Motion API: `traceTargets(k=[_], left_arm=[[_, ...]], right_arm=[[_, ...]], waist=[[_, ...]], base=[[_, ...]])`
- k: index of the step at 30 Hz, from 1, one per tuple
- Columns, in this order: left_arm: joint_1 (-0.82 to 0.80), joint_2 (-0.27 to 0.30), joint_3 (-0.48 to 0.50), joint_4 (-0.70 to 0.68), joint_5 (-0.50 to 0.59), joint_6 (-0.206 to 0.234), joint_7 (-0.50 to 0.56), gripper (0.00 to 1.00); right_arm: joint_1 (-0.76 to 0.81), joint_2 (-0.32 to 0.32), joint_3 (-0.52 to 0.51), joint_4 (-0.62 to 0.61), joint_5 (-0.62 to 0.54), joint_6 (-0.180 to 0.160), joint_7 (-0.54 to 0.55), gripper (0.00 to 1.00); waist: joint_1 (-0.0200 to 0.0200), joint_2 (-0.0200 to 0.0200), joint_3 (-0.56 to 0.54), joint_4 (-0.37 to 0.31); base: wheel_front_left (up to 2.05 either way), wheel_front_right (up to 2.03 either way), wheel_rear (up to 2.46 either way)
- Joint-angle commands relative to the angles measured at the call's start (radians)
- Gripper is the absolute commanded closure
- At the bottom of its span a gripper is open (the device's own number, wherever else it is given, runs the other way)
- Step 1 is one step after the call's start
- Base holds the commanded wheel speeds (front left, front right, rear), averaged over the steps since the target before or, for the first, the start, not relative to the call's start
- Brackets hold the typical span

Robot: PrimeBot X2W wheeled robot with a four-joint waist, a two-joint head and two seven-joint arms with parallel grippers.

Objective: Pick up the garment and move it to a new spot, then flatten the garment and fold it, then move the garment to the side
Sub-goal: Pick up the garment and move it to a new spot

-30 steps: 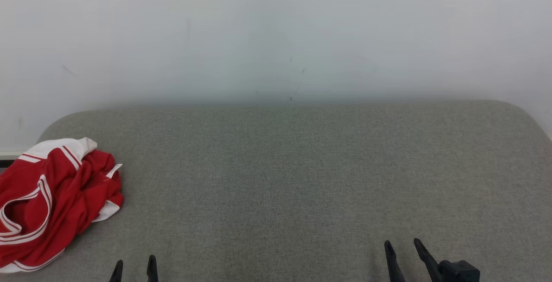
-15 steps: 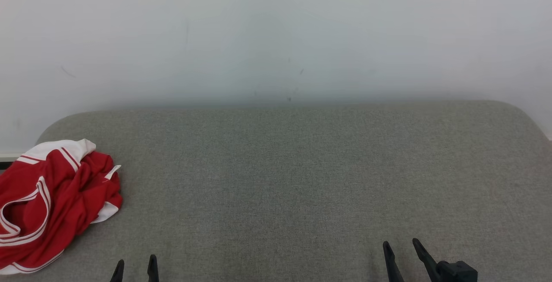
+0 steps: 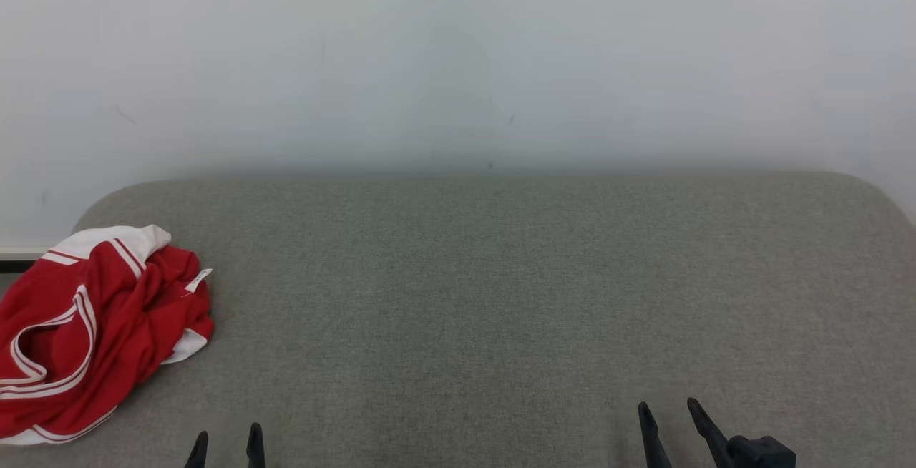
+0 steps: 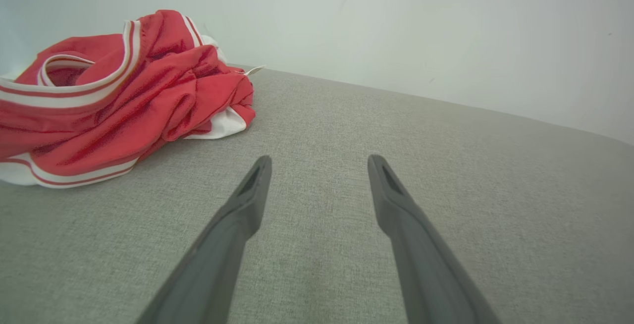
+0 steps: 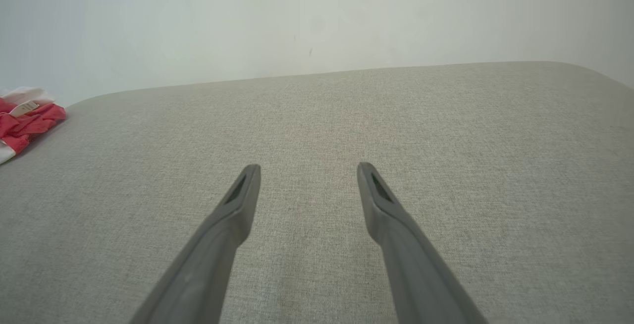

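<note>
Observed: the left gripper [image 3: 227, 431] sits at the near edge of the cushion [image 3: 458, 275], toward its left end. Jaws stand wide apart with nothing between them. The right gripper [image 3: 668, 403] sits at the same near edge, toward the right end, reaching slightly further in. Its jaws are likewise wide and empty. Both pairs of fingers point toward the cushion's far edge, low over it.

Soft even light, faint shadows, sharp, wrist-view edge distortion

no legible text, garment [image 3: 100, 328] tag [image 3: 200, 280] seemingly blank
</note>
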Motion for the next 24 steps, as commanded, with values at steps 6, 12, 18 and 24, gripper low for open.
traceTargets(k=[6,12,18,24], left_arm=[[-0.007,0.008,0.005,0.001,0.009,0.002,-0.003,0.00],[0.005,0.011,0.008,-0.011,0.012,0.002,-0.003,0.00],[0.020,0.021,0.020,-0.019,0.009,0.002,-0.003,0.00],[0.030,0.035,0.030,-0.026,0.014,0.002,-0.003,0.00]], right_arm=[[0.012,-0.002,0.001,-0.004,0.012,-0.002,-0.005,0.00],[0.018,-0.002,0.009,-0.010,0.028,-0.002,-0.003,0.00],[0.023,-0.002,0.024,-0.014,0.048,-0.002,-0.003,0.00],[0.022,-0.002,0.035,-0.012,0.059,-0.002,-0.003,0.00]], waist=[[0.0000,0.0000,-0.004,0.069],[0.0000,0.0000,-0.009,0.145],[0.0000,0.0000,-0.015,0.242],[0.0000,0.0000,-0.017,0.339]], base=[[0.00,0.00,0.00],[0.00,0.00,0.00],[0.00,0.00,0.00],[0.00,0.00,0.00]])
